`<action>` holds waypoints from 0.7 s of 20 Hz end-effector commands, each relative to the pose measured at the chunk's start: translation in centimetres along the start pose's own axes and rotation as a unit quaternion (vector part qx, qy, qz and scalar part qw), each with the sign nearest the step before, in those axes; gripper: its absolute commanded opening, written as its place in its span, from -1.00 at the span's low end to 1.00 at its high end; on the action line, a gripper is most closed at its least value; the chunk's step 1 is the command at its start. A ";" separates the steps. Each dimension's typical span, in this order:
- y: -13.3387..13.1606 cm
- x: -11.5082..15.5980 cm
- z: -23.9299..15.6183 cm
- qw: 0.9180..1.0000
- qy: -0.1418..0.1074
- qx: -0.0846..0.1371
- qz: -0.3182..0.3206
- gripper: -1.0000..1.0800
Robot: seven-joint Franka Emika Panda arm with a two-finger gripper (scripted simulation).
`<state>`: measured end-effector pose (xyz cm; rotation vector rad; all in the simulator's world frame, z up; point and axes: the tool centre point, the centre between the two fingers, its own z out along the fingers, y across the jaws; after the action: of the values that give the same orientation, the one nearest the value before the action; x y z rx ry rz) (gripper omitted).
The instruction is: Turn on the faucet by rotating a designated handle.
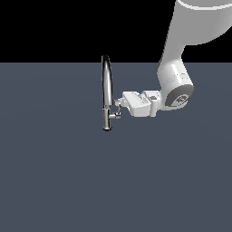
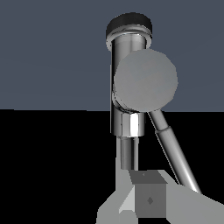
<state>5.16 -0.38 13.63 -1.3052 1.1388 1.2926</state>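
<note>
The tap [image 1: 106,90] stands near the middle of the dark grey table [image 1: 54,181], tall and thin, its curved top rising against the black background. Low on its body a short stub sticks out toward the exterior view's right, and the little lever [image 1: 117,108] rises from it.

The arm comes down from the upper right, and its hand [image 1: 119,103] lies level, pointing left at that stub, with the fingertips right at the lever. From this side I cannot tell whether the fingers are spread, closed, or pressing on the lever; they look touching or just beside it, no more than that.

The wrist view looks end-on at the round stub [image 2: 145,79], with the lever [image 2: 173,148] slanting away from it and one finger [image 2: 148,197] close in front, just beside the lever's far end.

My reading is that the reach is done and the turning itself is in hand or about to begin. The next move calls for a steady sweep around the stub's axis, keeping the finger against the thin lever so it does not slip off the shiny metal.
</note>
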 end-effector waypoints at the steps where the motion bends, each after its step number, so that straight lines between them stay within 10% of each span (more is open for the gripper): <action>1: 1.0 0.5 -0.2 1.000 -0.001 0.000 0.003 -1.00; 14: 3.6 0.9 0.1 1.000 -0.001 -0.003 -0.009 -1.00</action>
<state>1.54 -0.68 12.64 -1.3152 1.1198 1.2882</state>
